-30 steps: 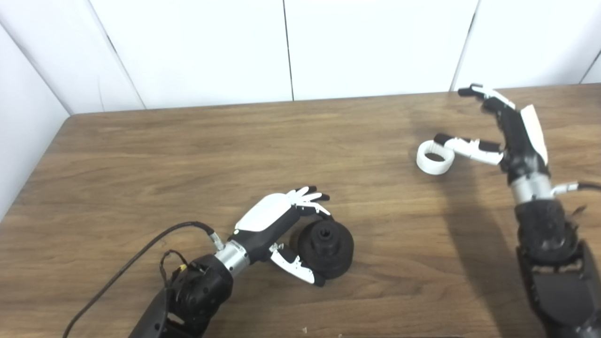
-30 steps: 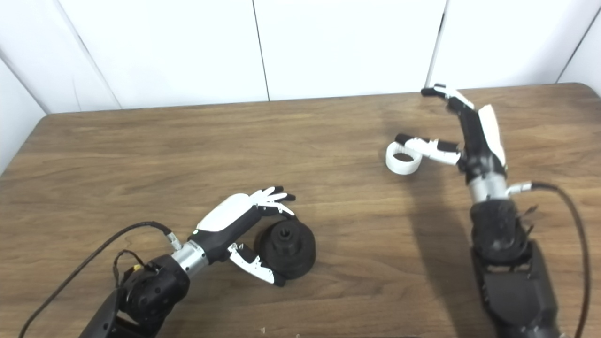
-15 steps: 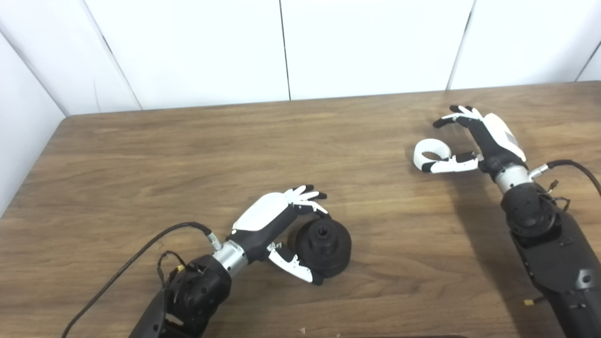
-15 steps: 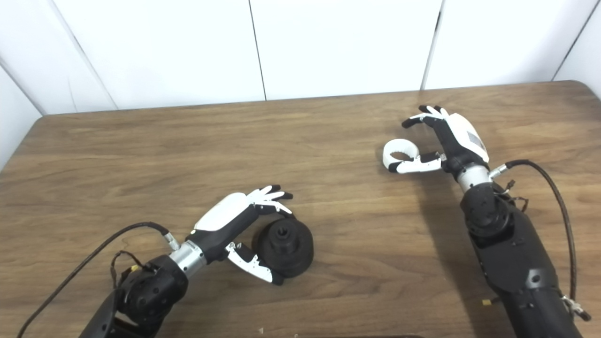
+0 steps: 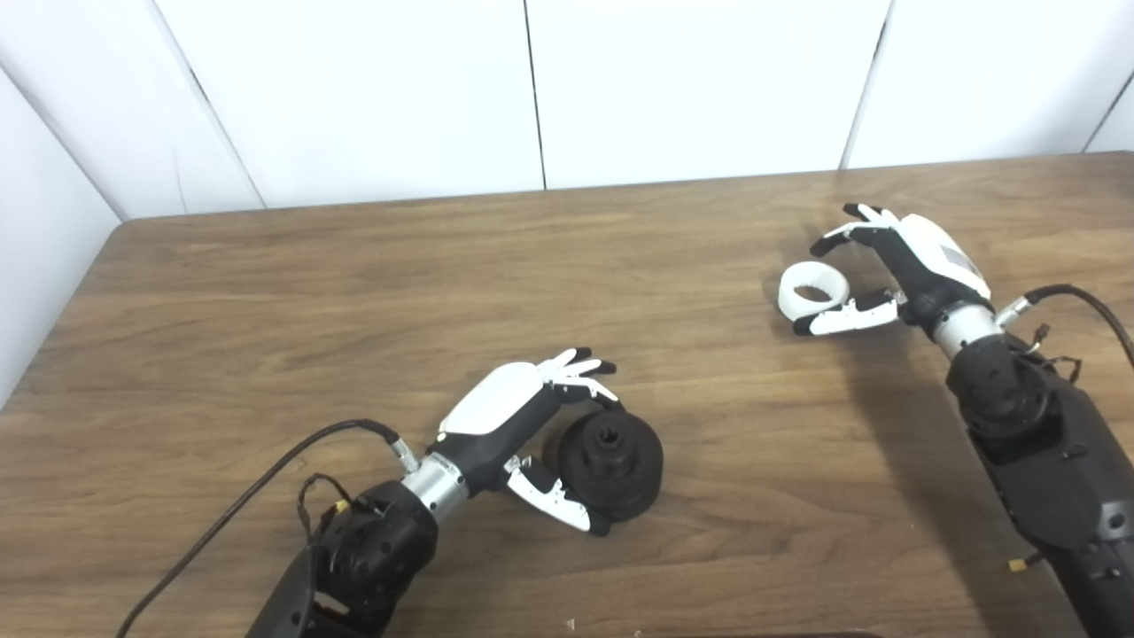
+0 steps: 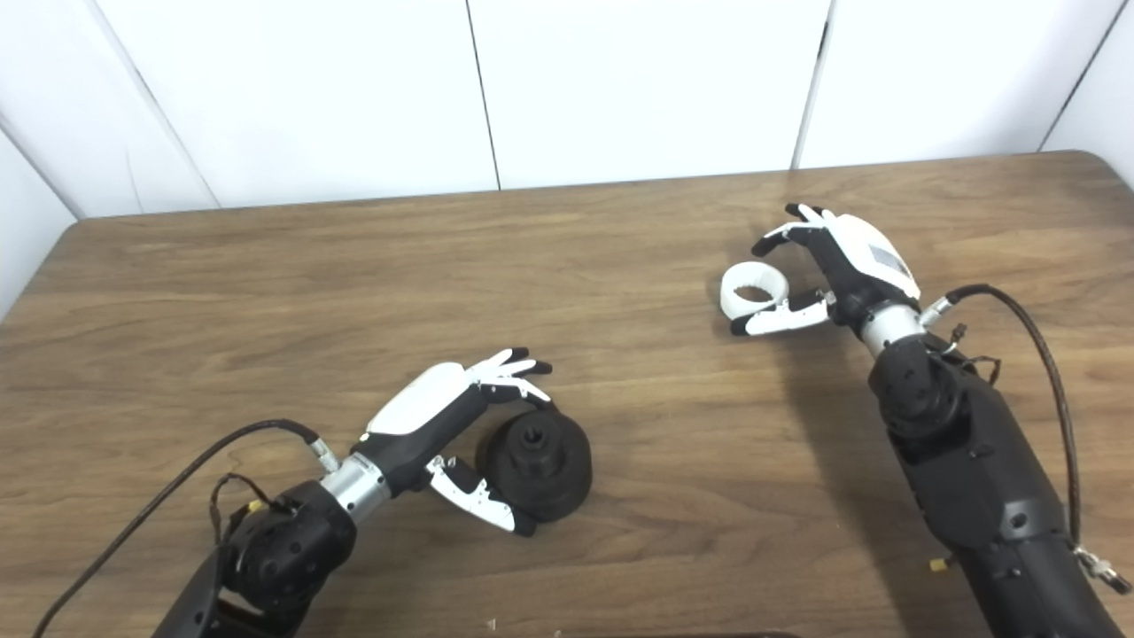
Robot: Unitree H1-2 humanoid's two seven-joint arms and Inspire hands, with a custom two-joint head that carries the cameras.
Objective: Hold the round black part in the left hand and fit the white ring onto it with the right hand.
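The round black part (image 5: 611, 456) lies on the wooden table (image 5: 354, 292), near the front. My left hand (image 5: 523, 421) cups its left side: the fingers (image 5: 580, 368) arch over its far rim, the thumb touches its near edge, and the hand is partly closed. At the right, the white ring (image 5: 813, 292) lies flat on the table. My right hand (image 5: 904, 266) is open around it, with fingers curved above the ring's far side and the thumb along its near side. I cannot tell whether they touch the ring.
White wall panels (image 5: 532, 89) close off the table's far edge. Black cables trail from both wrists, the left cable (image 5: 266, 478) across the table near the front edge. The table's left edge (image 5: 62, 310) runs close to a side wall.
My right hand has dropped from upright to a low reach. Its thumb went from lying over the ring to the ring's near side, and the fingers curled over. The left hand and black part stayed put.
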